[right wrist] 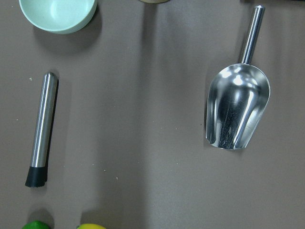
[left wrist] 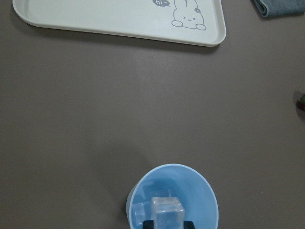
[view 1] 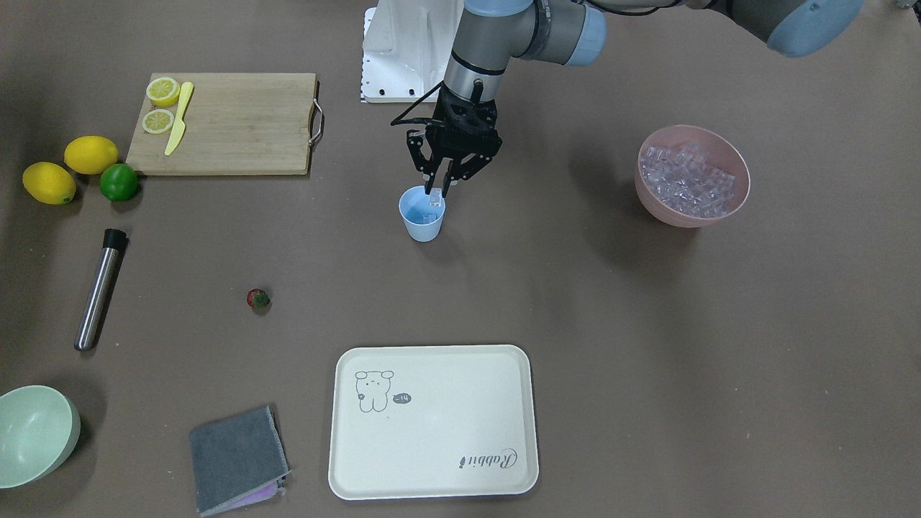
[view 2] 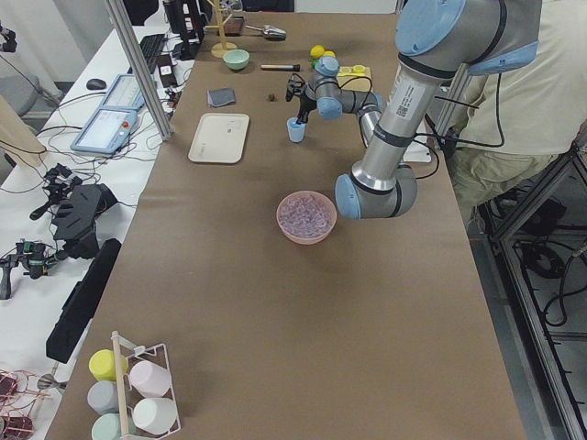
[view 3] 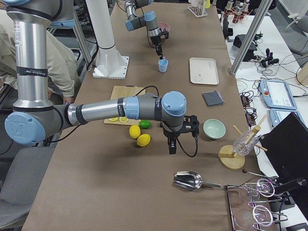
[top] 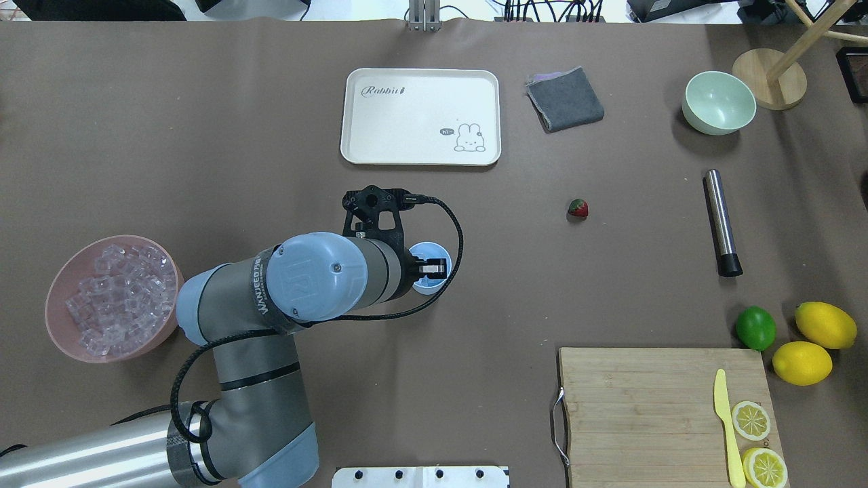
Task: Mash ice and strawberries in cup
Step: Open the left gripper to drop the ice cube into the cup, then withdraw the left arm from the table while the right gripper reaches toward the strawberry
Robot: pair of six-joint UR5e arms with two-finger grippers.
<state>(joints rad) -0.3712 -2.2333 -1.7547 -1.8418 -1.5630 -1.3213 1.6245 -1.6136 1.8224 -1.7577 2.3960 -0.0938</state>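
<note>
Left claw clenched on one ice cube, just above the cup.
If you release off-centre, the ice cube could clip the rim and skid across the counter. The cup, mid-counter, already holds two. The pink bowl toward the counter's left end is heaped with ice. The strawberry lies loose, well apart. The right claw is empty; I cannot tell whether it is open or closed.
</note>
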